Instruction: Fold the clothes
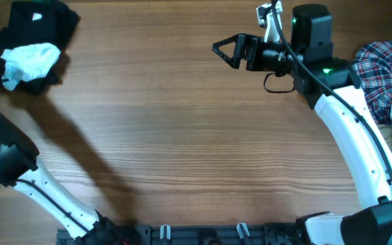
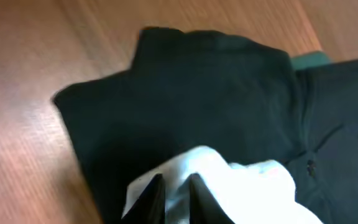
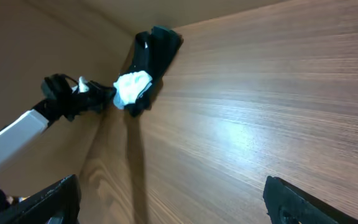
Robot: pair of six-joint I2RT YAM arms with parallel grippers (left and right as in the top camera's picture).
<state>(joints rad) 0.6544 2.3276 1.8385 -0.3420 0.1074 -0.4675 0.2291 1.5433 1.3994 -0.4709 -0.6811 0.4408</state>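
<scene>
As the left gripper (image 2: 174, 186) seemingly pinches the white garment (image 2: 241, 180), it should let go of it on the black clothes (image 2: 197, 106). Right gripper (image 1: 226, 50) gapes wide.

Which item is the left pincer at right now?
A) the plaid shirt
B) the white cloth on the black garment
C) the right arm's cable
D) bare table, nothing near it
B: in the left wrist view the left pincer is closed around a fold of the white cloth, which lies on the black garment. The plaid shirt is at the far right of the overhead view.
</scene>
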